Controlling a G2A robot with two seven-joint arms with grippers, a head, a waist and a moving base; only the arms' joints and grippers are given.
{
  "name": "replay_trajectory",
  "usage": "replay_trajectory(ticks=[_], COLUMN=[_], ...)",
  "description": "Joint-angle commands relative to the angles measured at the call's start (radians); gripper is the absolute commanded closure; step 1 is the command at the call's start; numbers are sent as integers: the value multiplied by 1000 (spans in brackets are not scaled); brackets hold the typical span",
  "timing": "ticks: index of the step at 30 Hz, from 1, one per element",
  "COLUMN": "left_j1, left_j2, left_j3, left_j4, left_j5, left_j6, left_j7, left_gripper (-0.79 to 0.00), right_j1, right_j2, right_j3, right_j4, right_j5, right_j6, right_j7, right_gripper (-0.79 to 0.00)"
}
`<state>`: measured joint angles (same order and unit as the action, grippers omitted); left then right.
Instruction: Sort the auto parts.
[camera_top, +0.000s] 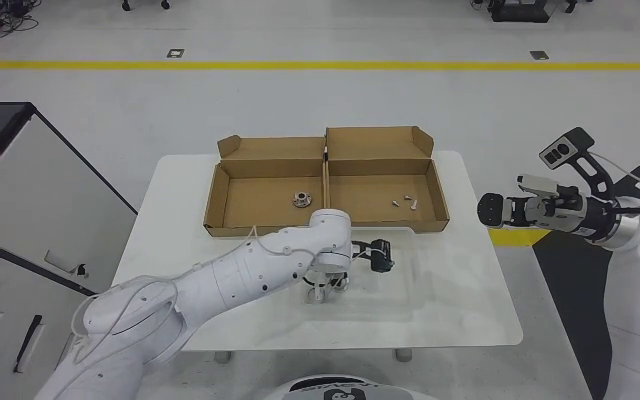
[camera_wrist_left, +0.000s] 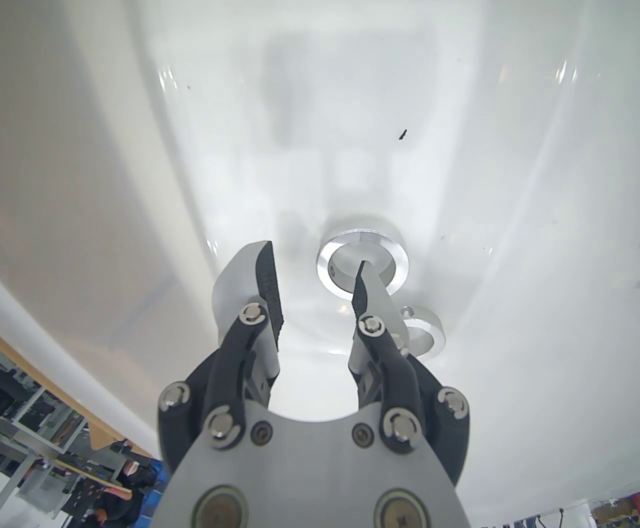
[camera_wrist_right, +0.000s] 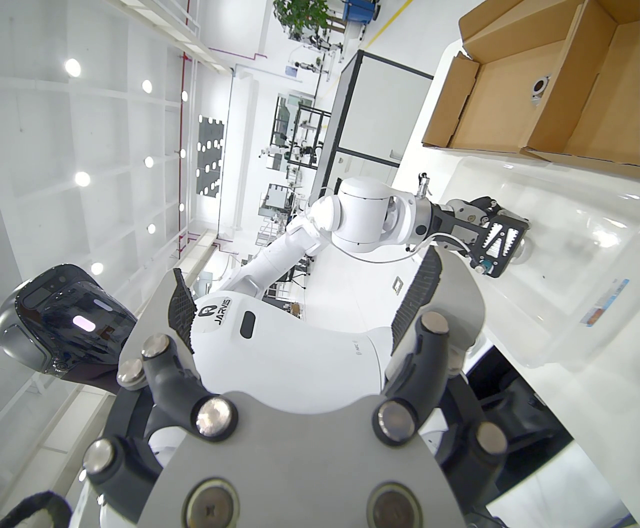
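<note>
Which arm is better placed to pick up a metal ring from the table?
Left. The left gripper is open at the ring, one finger over its hole. The right gripper hangs open at the edge of the table, far from the ring.

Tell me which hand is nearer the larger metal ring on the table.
Left. The left hand hangs open right over the larger metal ring, straddling its rim; the right hand is off beyond the edge of the table, far away.

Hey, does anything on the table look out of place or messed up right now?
Nothing looks spilled or broken. Two metal rings lie in the clear tray, not yet in the cardboard box, just below the open left claw. A small dark speck sits on the tray.
</note>
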<state>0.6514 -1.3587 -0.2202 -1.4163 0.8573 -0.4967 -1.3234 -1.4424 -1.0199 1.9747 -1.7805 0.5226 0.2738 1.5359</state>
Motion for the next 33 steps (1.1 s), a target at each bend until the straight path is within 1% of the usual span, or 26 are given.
replay_trajectory(ticks=[1,10,18,23,24,26,27,28,33], left_j1=[-3,-13,-16,-8,-6,-3,-3,-2,-1], left_j2=[-1,-7,-10,-14,-15,-17,-19,-20,-23], left_j3=[7,22,19,26,27,30,30,30,17], left_j4=[6,25,33,53,59,66,70,72,76], left_j5=[-4,-26,-27,-24,-23,-25,-24,-24,-21], left_j6=[-3,-15,-18,-28,-30,-35,-36,-38,-30], left_j7=[3,16,18,29,31,35,36,38,54], left_gripper=[-305,-280,-292,-271,-256,-191,-55,0,0], right_j1=[0,0,0,0,0,0,0,0,0], right_j2=[0,0,0,0,0,0,0,0,0], right_j3=[0,0,0,0,0,0,0,0,0], right_j4=[0,0,0,0,0,0,0,0,0], right_j5=[0,0,0,0,0,0,0,0,0], right_j6=[0,0,0,0,0,0,0,0,0], right_j7=[0,0,0,0,0,0,0,0,0], right_gripper=[-785,-785,-785,-785,-785,-785,-785,-785,-785])
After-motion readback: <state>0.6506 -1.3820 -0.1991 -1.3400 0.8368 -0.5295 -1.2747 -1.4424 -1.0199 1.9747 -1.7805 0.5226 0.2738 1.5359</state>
